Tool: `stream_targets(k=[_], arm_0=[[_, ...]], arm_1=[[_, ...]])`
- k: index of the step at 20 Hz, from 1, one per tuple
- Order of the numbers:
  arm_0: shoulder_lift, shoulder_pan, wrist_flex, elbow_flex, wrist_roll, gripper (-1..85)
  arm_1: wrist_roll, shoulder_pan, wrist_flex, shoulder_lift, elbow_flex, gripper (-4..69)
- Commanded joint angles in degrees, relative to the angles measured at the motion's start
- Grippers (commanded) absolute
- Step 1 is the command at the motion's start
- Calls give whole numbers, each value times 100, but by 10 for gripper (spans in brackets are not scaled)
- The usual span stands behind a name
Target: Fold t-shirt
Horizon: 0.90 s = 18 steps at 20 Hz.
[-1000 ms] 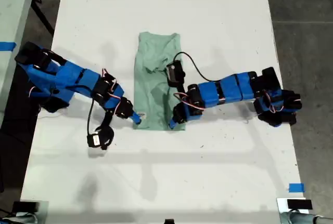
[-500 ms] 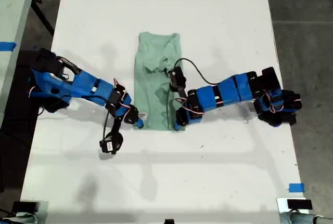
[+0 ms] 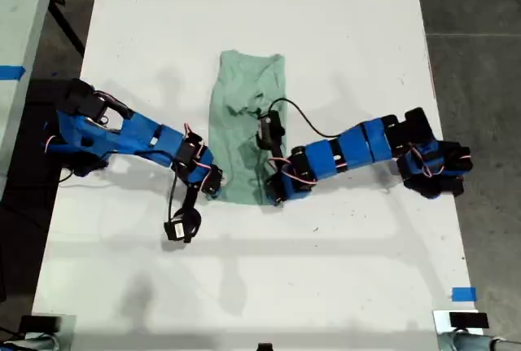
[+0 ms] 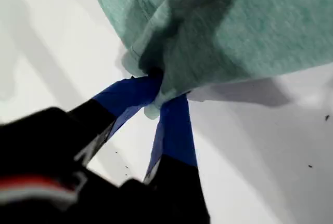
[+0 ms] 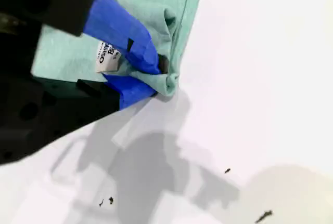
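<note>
The t-shirt lies lengthwise in the middle of the white table. My first gripper is clamped on 1 hem corner, and my second gripper is clamped on the other, beside the white label.

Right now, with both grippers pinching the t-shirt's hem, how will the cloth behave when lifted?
Likely floppy: the t-shirt bunches where my first gripper pinches it. Probably light, being thin, wrinkled cloth. It would likely sag between that and my second gripper.
</note>
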Motion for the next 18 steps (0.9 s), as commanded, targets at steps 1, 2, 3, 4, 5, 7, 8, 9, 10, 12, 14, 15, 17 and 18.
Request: stream_targets(k=[1,2,3,4,5,7,8,9,10,12,14,15,17,18], arm_0=[[18,-88,352,-141,-62,0],[18,-35,492,-202,-62,0],[18,26,650,-299,-53,0],[18,105,826,-413,-53,0],[18,202,967,-527,-35,0],[44,413,1204,-765,18,0],[70,519,1327,-914,44,0],[105,624,1468,-1081,79,0],[141,738,1608,-1266,132,0],[149,940,1934,-1749,220,0],[149,1063,2197,-2241,343,0],[149,1099,2268,-2426,404,0],[149,1134,2531,-2742,475,0],[167,1134,2777,-2971,510,0]], arm_1=[[9,44,290,53,-88,-7],[0,35,404,79,-176,-7],[-18,18,554,123,-299,-7],[-18,-26,738,158,-431,-7],[0,-70,888,220,-519,-7],[79,-193,1160,396,-686,-7],[132,-272,1292,519,-765,-7],[202,-352,1371,659,-817,-7],[264,-439,1380,800,-853,-7],[272,-624,1354,914,-1169,-7],[229,-729,1327,923,-1521,-7],[220,-747,1318,923,-1626,-7],[237,-765,1380,976,-1784,-7],[211,-756,1433,1046,-1898,-7]])
